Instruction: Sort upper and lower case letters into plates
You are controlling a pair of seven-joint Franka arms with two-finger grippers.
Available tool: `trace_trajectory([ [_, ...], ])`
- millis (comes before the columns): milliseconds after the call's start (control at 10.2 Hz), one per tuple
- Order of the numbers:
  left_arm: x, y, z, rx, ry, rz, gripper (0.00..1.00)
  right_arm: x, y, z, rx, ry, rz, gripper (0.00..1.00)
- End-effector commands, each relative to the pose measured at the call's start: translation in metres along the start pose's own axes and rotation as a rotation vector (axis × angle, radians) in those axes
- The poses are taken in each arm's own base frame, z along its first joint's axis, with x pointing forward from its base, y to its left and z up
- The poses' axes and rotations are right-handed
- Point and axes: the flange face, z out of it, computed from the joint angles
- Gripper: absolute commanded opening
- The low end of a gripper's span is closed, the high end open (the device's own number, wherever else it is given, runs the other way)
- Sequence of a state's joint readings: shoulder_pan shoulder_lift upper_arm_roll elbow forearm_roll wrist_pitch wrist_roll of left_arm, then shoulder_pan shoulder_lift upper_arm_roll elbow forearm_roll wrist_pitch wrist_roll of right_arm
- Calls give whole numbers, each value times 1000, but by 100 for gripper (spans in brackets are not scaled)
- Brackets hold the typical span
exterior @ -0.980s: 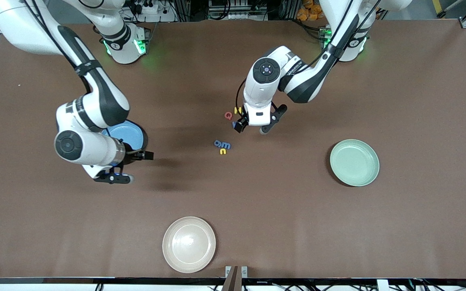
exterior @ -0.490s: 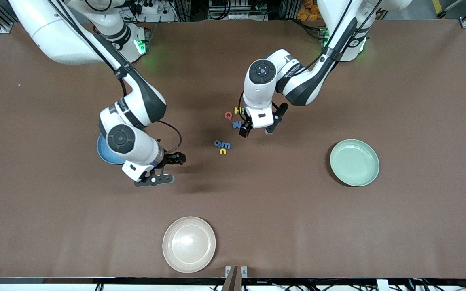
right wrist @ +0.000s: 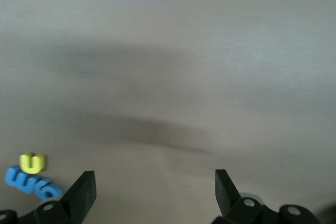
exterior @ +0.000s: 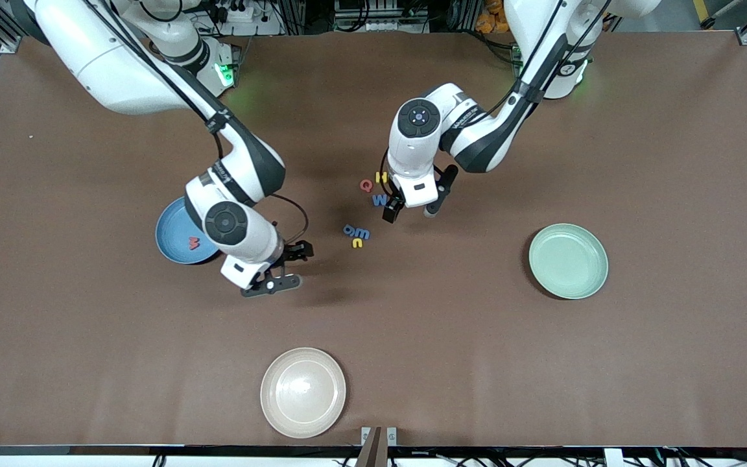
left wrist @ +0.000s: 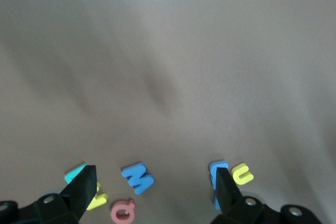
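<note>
Left end effector (exterior: 414, 209) hangs low over the letter cluster at mid-worktop, jaws spread wide, nothing between them. Right end effector (exterior: 284, 267) is over bare worktop (exterior: 672, 162) just beside the blue plate (exterior: 176, 235), at the plate's 3 o'clock in the front view, also fully open and empty.

Where your parts are: a red letter (exterior: 194, 243) already lies in the blue plate. The green plate (exterior: 568, 261) holds nothing. Loose on the worktop: red Q (exterior: 366, 185), yellow H (exterior: 381, 176) and blue W (exterior: 380, 200) together; at their 6 o'clock a second clump, blue m (exterior: 363, 233) with a yellow u (exterior: 358, 243) touching it.

Handling, as judged: these letters look light, flat and probably foam, so they should squash slightly and won't break. Expect them to slide or flip if nudged. You want to pinch across the outer edges, coming straight down; touching neighbours may get dragged along.

Hard to make out:
- A teal piece (left wrist: 76, 172) shows in the left wrist view, half covered by a finger (left wrist: 83, 188); its letter is unreadable.
- The blue piece next to the m can't be read.
- Part of the blue plate is hidden under the right arm.
- You cannot confirm a count of eight.
</note>
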State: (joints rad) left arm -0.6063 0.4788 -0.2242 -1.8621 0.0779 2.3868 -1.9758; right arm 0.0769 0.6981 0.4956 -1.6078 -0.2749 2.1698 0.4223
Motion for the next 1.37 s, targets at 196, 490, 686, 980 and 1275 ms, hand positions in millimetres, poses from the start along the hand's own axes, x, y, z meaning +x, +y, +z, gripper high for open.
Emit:
trace_trajectory([
  [196,-22,-7,35,-4,1,-116,100,17,-20,1,5,90,-2,100],
  [490,-24,-10,56,9,-7,-247,93,24,13,-7,-4,80,41,100],
  [686,-35,-13,66,1,-22,-348,91,23,17,-1,-8,64,28,100],
  [980,-43,-17,82,8,-5,-452,82,21,15,3,-8,56,27,100],
  [1275,-40,-10,91,8,0,-471,68,21,13,4,-8,54,24,100],
])
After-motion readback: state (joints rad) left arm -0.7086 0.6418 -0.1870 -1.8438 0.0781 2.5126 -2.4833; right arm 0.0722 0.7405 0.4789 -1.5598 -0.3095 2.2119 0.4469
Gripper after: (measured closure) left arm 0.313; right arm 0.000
